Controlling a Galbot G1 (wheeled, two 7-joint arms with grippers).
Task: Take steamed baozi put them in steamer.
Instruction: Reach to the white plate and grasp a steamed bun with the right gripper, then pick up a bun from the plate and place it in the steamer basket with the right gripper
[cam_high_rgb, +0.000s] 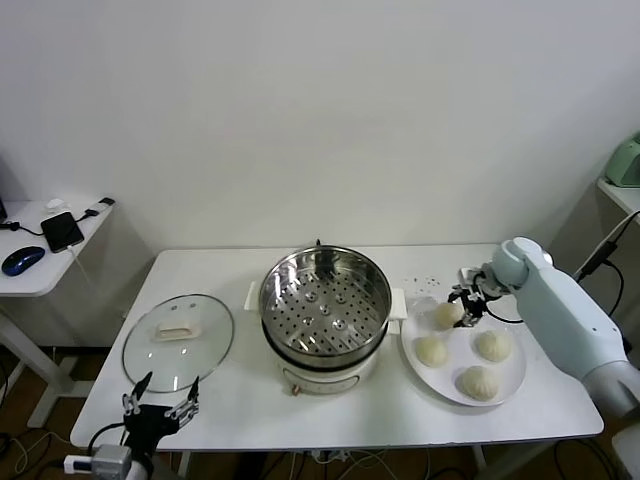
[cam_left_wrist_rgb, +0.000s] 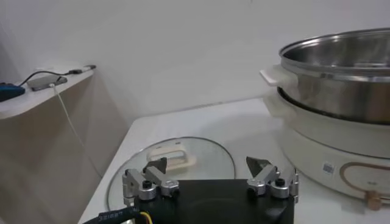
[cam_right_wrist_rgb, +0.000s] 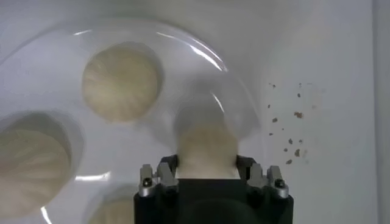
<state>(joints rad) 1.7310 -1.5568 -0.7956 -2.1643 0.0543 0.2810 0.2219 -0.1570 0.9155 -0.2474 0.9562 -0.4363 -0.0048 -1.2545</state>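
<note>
Right gripper (cam_high_rgb: 466, 306) jaws closed on far-left baozi (cam_right_wrist_rgb: 206, 149) on plate (cam_high_rgb: 512, 385). Left gripper (cam_high_rgb: 160, 409) idle near lid (cam_high_rgb: 178, 341), jaws wide open, empty.

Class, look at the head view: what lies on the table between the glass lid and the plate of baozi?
The steamer stands between the glass lid and the plate, its tray empty; the head view shows this.
</note>
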